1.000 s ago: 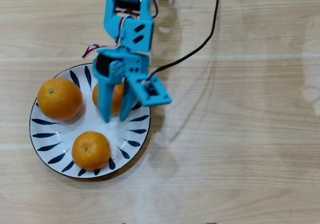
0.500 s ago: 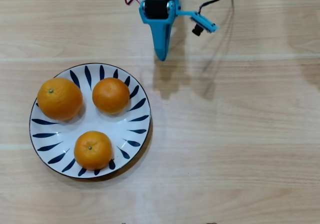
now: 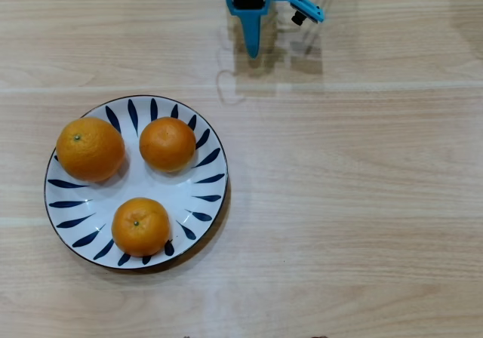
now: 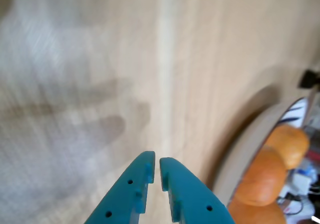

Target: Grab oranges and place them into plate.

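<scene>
Three oranges lie on the white plate with blue leaf strokes [image 3: 204,202] at the left of the overhead view: a larger one [image 3: 90,149] at upper left, one [image 3: 167,144] at upper right, one [image 3: 140,226] at the front. My teal gripper [image 3: 253,50] is at the top edge, well apart from the plate, shut and empty. In the wrist view the gripper [image 4: 156,160] has its jaws nearly touching with nothing between them; the plate rim [image 4: 260,129] and the oranges [image 4: 262,176] show at the lower right, blurred.
The light wooden table [image 3: 362,202] stretches to the right of and below the plate. A small black part on a teal bracket [image 3: 302,13] sticks out beside the gripper at the top edge.
</scene>
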